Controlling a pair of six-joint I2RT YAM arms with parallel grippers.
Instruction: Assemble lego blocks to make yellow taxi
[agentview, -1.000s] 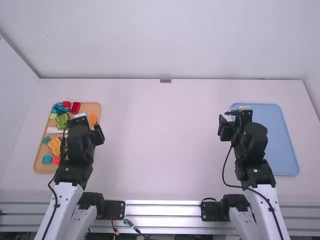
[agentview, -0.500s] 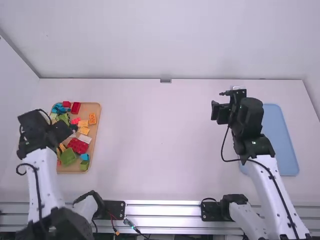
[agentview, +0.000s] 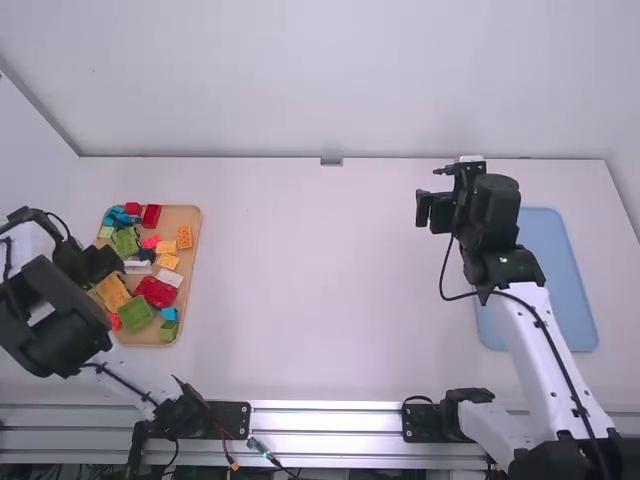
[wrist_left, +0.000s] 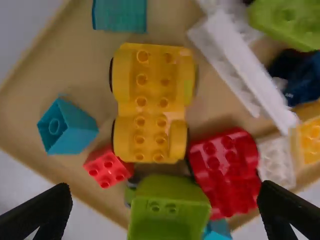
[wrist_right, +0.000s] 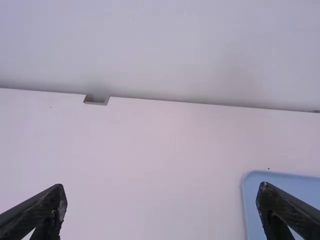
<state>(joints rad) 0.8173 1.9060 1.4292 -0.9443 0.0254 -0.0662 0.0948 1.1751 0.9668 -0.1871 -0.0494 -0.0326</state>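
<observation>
In the high view, find the tray (agentview: 185, 212) at the left of the frame and, within it, the yellow base (wrist_left: 150, 107), studs up; probably meant for the taxi's bottom. Note the left gripper (wrist_left: 165, 186) wide and empty above, and the right gripper (wrist_right: 161, 187) equally wide and empty, upper right of the frame. To grasp well, centre over the yellow base, descend straight, and close evenly across its width. Beware of snagging the red body (wrist_left: 225, 170) or green block (wrist_left: 167, 217) crowding close beside. Then set down level on the tabletop (agentview: 320, 280), mid-frame, and press parts squarely onto the studs. Sort by colour and shape, for want of any legible label.
</observation>
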